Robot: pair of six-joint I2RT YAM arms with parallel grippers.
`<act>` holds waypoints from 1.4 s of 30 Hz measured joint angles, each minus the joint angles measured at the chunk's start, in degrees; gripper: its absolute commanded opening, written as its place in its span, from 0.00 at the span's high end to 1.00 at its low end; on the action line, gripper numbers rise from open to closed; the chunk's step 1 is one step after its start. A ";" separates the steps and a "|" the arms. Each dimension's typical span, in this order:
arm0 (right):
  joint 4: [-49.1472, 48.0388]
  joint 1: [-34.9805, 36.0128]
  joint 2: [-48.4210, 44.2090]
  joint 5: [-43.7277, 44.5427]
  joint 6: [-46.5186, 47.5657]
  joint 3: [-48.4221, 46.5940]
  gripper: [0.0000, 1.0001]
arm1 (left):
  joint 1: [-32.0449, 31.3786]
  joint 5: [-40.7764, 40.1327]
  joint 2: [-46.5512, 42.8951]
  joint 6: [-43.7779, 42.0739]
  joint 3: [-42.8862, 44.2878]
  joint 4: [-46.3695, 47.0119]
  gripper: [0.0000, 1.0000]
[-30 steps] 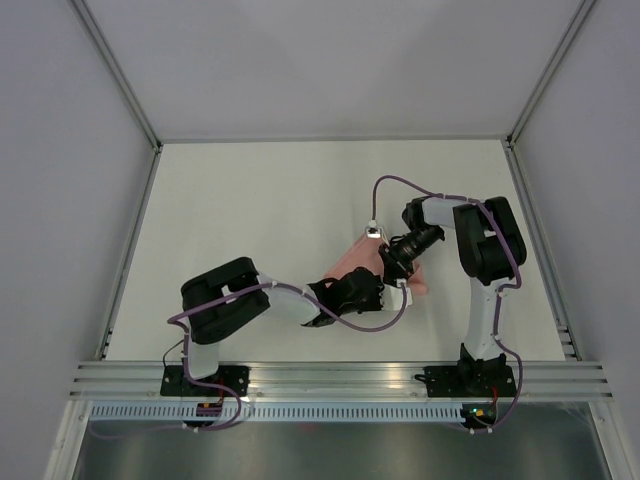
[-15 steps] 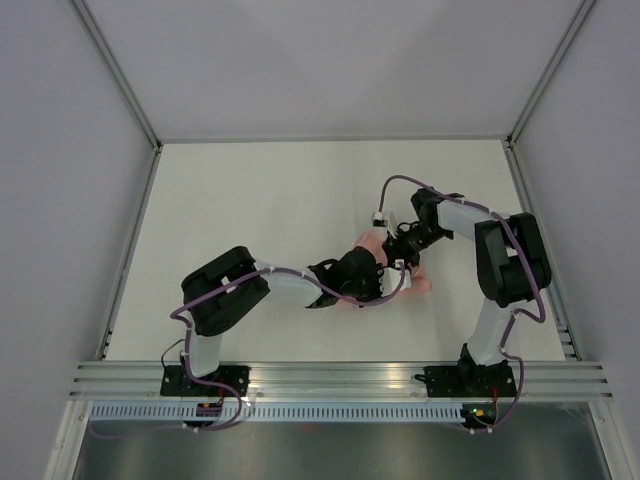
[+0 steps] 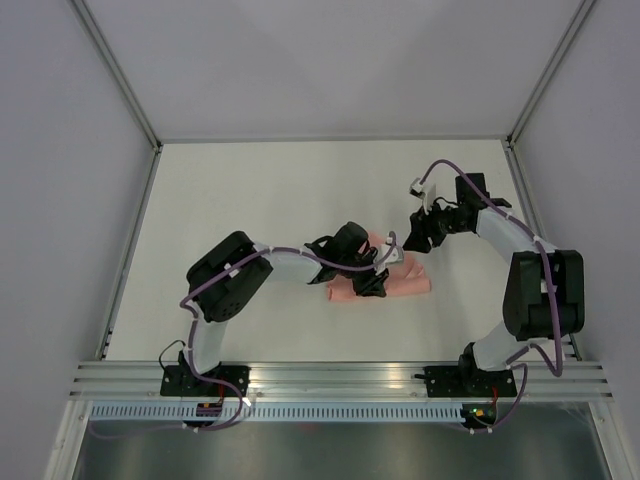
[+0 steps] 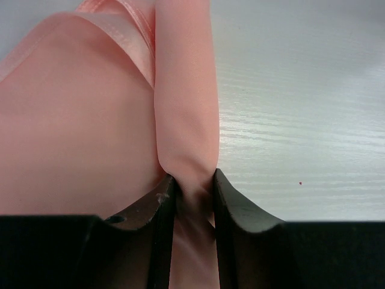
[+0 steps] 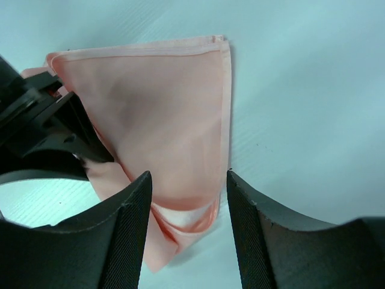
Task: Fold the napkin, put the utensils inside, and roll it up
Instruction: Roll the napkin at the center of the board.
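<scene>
Right end effector now clear of napkin, jaws apart.

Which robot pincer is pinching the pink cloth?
The left pincer: it is clamped on a fold of the napkin. The right pincer is open and holds nothing.

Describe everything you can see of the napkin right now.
The napkin is a salmon-pink, slightly shiny thin cloth with a stitched hem. It is folded into a compact bundle and lies on the white table. The left tool pinches a fold of it. The right tool stands open above it, not gripping.
</scene>
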State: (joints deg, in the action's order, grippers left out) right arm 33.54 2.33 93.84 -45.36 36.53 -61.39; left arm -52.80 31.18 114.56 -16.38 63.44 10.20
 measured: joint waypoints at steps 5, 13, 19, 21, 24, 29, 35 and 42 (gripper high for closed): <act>-4.28 -1.44 -8.07 0.04 0.22 7.43 0.40 | 3.50 8.17 3.06 3.23 4.20 -4.11 0.98; -7.28 3.32 -24.85 2.97 7.93 23.63 0.35 | 7.72 19.52 8.39 7.34 10.91 -11.21 0.98; -12.26 14.64 -30.77 9.09 10.99 32.11 0.33 | 8.90 24.46 11.47 9.20 14.88 -15.21 0.98; -14.88 18.56 -31.01 12.17 11.47 34.58 0.33 | 9.07 25.86 12.24 9.77 15.69 -16.39 0.98; -18.56 22.40 -30.69 15.85 11.80 36.85 0.32 | 9.14 27.06 12.68 10.47 16.11 -17.79 0.98; -24.22 25.86 -27.41 20.20 11.63 37.03 0.34 | 9.22 28.57 13.14 11.26 16.37 -19.39 0.98; -29.16 29.53 -24.04 23.45 10.84 37.11 0.43 | 9.20 29.46 13.31 11.82 16.46 -20.92 0.98; -30.12 30.93 -22.95 24.70 9.64 37.11 0.75 | 9.18 29.24 13.33 12.33 16.57 -21.40 0.70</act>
State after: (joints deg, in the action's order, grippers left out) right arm 3.42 33.26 70.89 -20.67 46.17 -24.27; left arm -43.62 60.42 127.90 -4.05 80.01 -11.20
